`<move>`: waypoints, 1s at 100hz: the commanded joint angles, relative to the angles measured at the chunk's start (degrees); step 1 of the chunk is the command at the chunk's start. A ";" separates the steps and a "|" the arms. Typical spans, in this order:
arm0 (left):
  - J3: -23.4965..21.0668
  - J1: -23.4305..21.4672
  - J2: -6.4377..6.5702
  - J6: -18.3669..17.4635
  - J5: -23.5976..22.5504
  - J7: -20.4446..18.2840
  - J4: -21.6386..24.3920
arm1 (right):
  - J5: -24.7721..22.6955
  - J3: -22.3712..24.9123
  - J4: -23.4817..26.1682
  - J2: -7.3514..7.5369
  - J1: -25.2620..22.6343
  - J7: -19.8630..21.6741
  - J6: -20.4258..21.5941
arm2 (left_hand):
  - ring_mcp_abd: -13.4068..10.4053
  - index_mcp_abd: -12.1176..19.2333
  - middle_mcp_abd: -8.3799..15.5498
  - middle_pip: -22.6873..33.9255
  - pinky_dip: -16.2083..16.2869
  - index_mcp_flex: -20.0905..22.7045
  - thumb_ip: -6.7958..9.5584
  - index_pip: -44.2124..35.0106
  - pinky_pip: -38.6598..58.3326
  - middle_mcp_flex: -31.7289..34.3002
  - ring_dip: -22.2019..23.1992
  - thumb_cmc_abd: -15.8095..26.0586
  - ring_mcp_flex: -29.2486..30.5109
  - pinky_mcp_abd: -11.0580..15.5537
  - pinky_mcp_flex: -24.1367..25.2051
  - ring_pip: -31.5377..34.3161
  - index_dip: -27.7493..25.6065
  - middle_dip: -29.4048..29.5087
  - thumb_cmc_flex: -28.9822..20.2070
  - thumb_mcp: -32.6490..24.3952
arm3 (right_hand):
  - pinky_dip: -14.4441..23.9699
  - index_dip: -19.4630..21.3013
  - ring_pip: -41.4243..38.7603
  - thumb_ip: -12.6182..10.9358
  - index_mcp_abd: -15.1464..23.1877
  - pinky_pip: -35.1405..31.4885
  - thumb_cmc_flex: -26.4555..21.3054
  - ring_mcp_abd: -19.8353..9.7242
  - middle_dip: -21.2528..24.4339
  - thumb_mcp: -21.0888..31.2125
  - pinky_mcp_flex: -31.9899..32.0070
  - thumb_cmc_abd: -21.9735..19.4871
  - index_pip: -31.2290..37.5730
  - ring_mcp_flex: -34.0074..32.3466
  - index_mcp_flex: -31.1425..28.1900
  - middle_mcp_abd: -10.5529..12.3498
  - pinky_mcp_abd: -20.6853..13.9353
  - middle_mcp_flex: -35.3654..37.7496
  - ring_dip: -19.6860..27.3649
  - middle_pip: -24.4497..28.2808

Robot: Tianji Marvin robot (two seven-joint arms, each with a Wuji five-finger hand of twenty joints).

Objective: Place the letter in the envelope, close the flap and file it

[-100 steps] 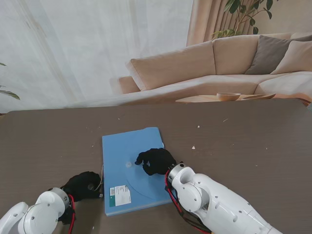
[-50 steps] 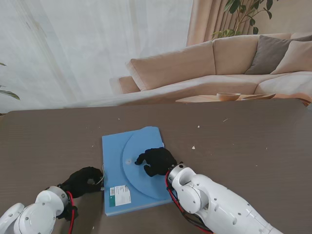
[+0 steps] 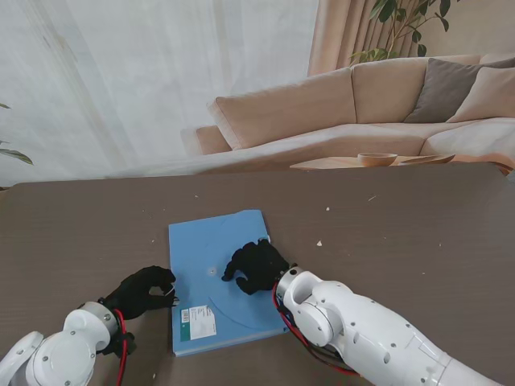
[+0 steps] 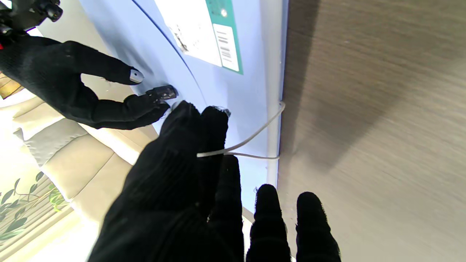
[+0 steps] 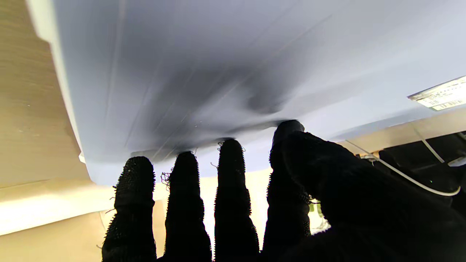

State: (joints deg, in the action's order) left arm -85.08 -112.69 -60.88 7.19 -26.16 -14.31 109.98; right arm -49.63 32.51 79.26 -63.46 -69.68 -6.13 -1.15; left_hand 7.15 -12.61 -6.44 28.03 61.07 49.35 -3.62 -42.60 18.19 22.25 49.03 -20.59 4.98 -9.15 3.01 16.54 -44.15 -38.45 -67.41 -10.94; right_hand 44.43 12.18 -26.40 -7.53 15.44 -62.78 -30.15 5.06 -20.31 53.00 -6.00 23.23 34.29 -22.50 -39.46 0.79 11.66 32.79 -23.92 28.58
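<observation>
A blue envelope (image 3: 193,241) lies flat on the table, with a white label (image 3: 198,322) at its near left corner and a small round button (image 3: 211,271) near its middle. My right hand (image 3: 256,267) rests palm down on the curved flap, fingers (image 5: 227,174) spread and pressing the blue surface (image 5: 218,65). My left hand (image 3: 145,291) sits just left of the envelope's left edge. Its thumb and forefinger (image 4: 204,145) pinch a thin white string (image 4: 255,134) that loops from that edge. No letter shows.
The brown table (image 3: 402,225) carries a few pale crumbs (image 3: 319,243). Beyond its far edge stand a beige sofa (image 3: 338,112) and a wooden bowl (image 3: 377,159) on a low table.
The flap stood raised half a second ago and now lies flat under my right hand. My left hand has moved farther from me along the envelope's left edge, drawing the string.
</observation>
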 commanded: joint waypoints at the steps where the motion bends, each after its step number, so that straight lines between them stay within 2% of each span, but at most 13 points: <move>1: 0.93 0.57 -0.44 0.30 0.24 -0.72 0.66 | 0.27 -0.23 -0.80 -0.17 -0.06 0.92 0.25 | -1.06 1.96 1.04 1.24 1.51 2.00 1.49 1.15 -0.23 -0.29 -0.54 1.34 -2.16 0.59 0.17 0.83 1.47 -0.39 -3.07 1.44 | -0.67 0.79 0.80 -1.75 1.65 0.64 0.91 -1.22 0.80 -0.28 0.50 -0.88 -0.76 0.90 0.85 0.84 0.49 -1.72 0.90 -0.82; 7: 1.71 1.11 -0.55 0.22 0.80 -0.17 0.28 | 0.55 -0.26 -0.92 -0.24 -0.04 0.88 0.25 | -1.29 3.62 1.40 1.27 1.66 2.79 1.80 1.97 -0.16 -0.24 -0.51 0.93 -2.19 0.92 0.13 0.88 4.25 -0.30 -3.13 1.62 | -0.51 0.84 0.79 -1.94 1.62 0.45 0.86 -1.09 0.88 -0.15 0.37 -0.88 -0.70 0.72 0.79 0.78 0.52 -1.57 0.86 -0.81; 10: 2.14 1.38 -0.60 0.26 0.93 0.12 0.09 | 0.59 -0.24 -0.94 -0.26 -0.05 0.83 0.22 | -1.39 3.34 1.56 1.33 1.72 3.32 1.84 2.27 -0.12 -0.06 -0.47 0.56 -2.21 1.01 0.11 0.87 5.74 -0.26 -2.97 1.74 | -0.43 0.88 0.77 -2.03 1.62 0.35 0.86 -1.11 0.89 -0.07 0.28 -0.87 -0.65 0.68 0.71 0.73 0.49 -1.47 0.83 -0.76; 18: 3.28 2.18 -0.65 0.16 0.90 0.62 -0.66 | 0.68 0.01 -0.88 -0.31 -0.21 0.64 0.21 | -2.01 8.12 2.91 0.92 1.84 4.34 2.12 4.16 -0.04 0.08 -0.33 -0.04 -2.27 1.89 0.24 0.56 11.56 0.31 -1.89 1.72 | -0.19 0.93 0.62 -2.27 1.38 0.11 0.83 -1.03 0.88 0.18 0.11 -0.79 -0.60 0.49 0.63 0.49 0.41 -1.33 0.69 -0.57; 25: 4.50 2.91 -0.89 0.18 1.01 2.02 -1.42 | 0.54 0.27 -0.71 -0.30 -0.39 0.44 0.17 | -2.12 10.41 3.55 0.69 1.93 4.52 2.28 6.14 0.06 0.35 0.03 0.16 -2.29 2.31 0.45 0.57 16.86 0.71 -1.31 1.32 | 0.00 0.95 0.50 -2.41 1.25 -0.12 0.88 -0.99 0.84 0.35 -0.14 -0.74 -0.59 0.39 0.59 0.49 0.44 -1.19 0.59 -0.39; 35: 6.31 4.04 -1.17 -0.07 -1.07 4.46 -2.67 | 0.54 0.58 -0.57 -0.32 -0.61 0.25 0.23 | -2.08 11.38 3.65 0.48 2.11 3.55 2.25 7.89 0.24 0.32 0.51 1.08 -2.27 2.49 0.62 0.72 21.21 1.07 -0.48 1.76 | 0.26 1.06 0.23 -2.54 1.23 -0.45 0.89 -0.89 0.79 0.62 -0.36 -0.55 -0.46 0.11 0.38 0.40 0.45 -1.06 0.43 -0.19; 42: 7.45 4.73 -1.34 -0.75 -3.26 6.30 -3.54 | 0.51 0.66 -0.62 -0.34 -0.69 0.06 0.27 | -2.04 10.39 3.46 0.69 2.12 3.05 2.24 9.31 0.22 0.26 0.76 1.62 -2.26 2.42 0.69 0.92 23.35 0.98 -0.44 2.00 | 0.40 1.10 0.11 -2.57 1.15 -0.64 0.92 -0.88 0.78 0.75 -0.54 -0.52 -0.45 0.06 0.37 0.29 0.45 -0.96 0.35 -0.10; 67: 11.28 7.33 -1.63 -3.09 -9.30 11.12 -6.57 | 0.75 1.09 -0.76 -0.39 -1.05 -0.33 0.51 | -1.86 11.63 3.71 0.95 2.10 3.64 2.34 9.70 0.19 0.88 1.06 1.31 -1.96 2.34 0.42 1.33 24.70 0.92 0.10 2.34 | 0.89 1.03 -0.94 -2.82 0.55 -1.79 1.22 -0.15 0.79 1.11 -2.28 -0.80 -1.00 -2.70 0.75 0.43 1.00 0.30 -0.04 0.19; 78: 12.61 8.44 -1.75 -2.41 -10.82 12.43 -7.48 | 0.27 2.77 0.59 0.07 -2.18 0.70 0.03 | -1.79 11.70 3.71 0.98 2.15 4.05 2.47 9.16 0.22 0.77 1.24 1.57 -1.96 2.26 0.37 1.80 24.70 0.89 0.48 2.13 | -0.30 3.21 1.67 -5.44 -0.76 -0.36 1.96 0.92 2.89 -0.67 -2.80 -2.30 -4.54 -4.09 2.39 0.65 1.46 1.55 1.45 -2.83; 84: 12.95 8.75 -1.77 -1.93 -11.04 12.56 -7.65 | 0.53 4.91 1.77 0.23 -3.77 1.13 -0.33 | -1.74 11.59 3.54 1.01 2.15 4.15 2.52 8.70 0.18 0.68 1.24 1.74 -2.02 2.23 0.41 1.87 24.42 0.86 0.63 1.99 | -0.97 3.88 3.05 -5.83 -1.13 0.64 1.90 1.21 3.76 -0.84 -2.40 -1.85 -5.29 -3.99 3.03 0.73 1.79 1.51 2.21 -4.08; 92: 13.18 9.01 -1.71 -1.23 -11.12 12.15 -7.68 | 0.58 7.58 3.67 0.64 -5.80 2.12 -0.13 | -1.59 11.62 3.38 0.91 2.11 4.01 2.55 8.15 0.02 0.45 1.13 1.97 -2.15 2.17 0.60 1.79 24.00 0.88 0.78 1.78 | -1.26 4.11 3.58 -5.44 -1.11 1.09 2.92 0.99 4.10 -1.87 -2.05 -1.47 -5.74 -3.83 3.68 0.72 1.88 1.24 2.47 -4.54; 100: 13.35 9.20 -1.68 -0.93 -11.20 11.98 -7.78 | -0.37 9.43 5.11 1.07 -7.21 2.76 0.42 | -1.61 11.61 3.20 0.77 2.06 3.85 2.55 7.87 -0.14 0.38 1.06 1.95 -2.16 2.13 0.60 1.73 23.77 0.93 0.83 1.64 | -1.66 4.71 4.38 -3.23 -0.64 1.92 3.44 0.55 4.30 -4.77 -1.28 -1.15 -6.29 -3.44 4.33 0.91 2.06 0.81 2.74 -4.79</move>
State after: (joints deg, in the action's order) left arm -71.92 -103.39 -62.19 6.07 -37.32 -1.22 101.83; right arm -49.19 42.10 83.98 -63.14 -76.23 -4.16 -1.01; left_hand 6.48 -3.57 -4.25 28.04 61.73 51.80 -3.04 -33.67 18.21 22.46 49.04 -20.57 4.97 -8.35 3.27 17.88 -19.63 -37.88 -66.51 -9.63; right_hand 43.79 15.80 -23.41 -11.26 14.62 -62.37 -28.87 5.48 -16.65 49.86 -8.41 22.54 29.07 -25.19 -37.15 0.97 13.64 33.13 -22.23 24.83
